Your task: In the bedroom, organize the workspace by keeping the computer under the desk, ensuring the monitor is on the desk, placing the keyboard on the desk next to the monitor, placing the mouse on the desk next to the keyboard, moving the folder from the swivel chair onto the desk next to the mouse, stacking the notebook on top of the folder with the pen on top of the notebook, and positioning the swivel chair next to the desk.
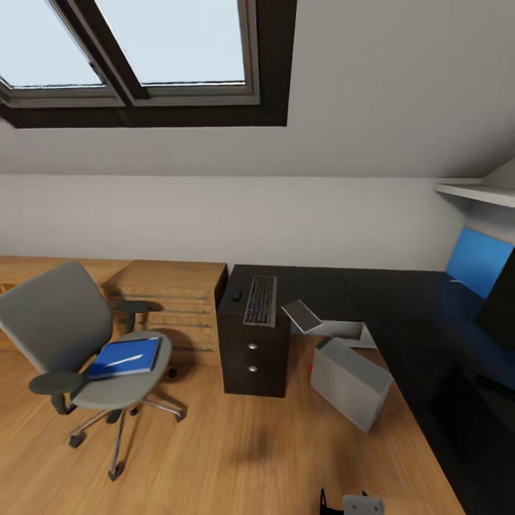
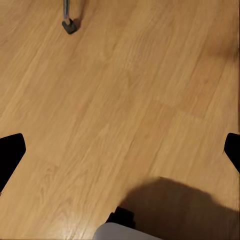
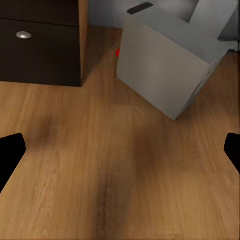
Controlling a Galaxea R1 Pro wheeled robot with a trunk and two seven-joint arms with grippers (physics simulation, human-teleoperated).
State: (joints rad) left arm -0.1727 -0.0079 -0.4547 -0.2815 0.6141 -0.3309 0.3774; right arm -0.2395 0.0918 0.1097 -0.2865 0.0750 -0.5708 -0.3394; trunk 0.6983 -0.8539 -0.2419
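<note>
The swivel chair stands on the floor left of the desk. On its seat lies the blue folder, with the white pen across it. The keyboard and the mouse rest on the desk above the drawer unit. The grey notebook juts over the desk's front edge. The computer stands askew on the floor beside the drawers. The black monitor is at the far right. My left gripper and right gripper are both open over bare floor.
A wooden chest of drawers stands between chair and desk. The black drawer unit has round silver knobs. A blue wall panel and a white shelf are at the right. A chair castor is near the left gripper.
</note>
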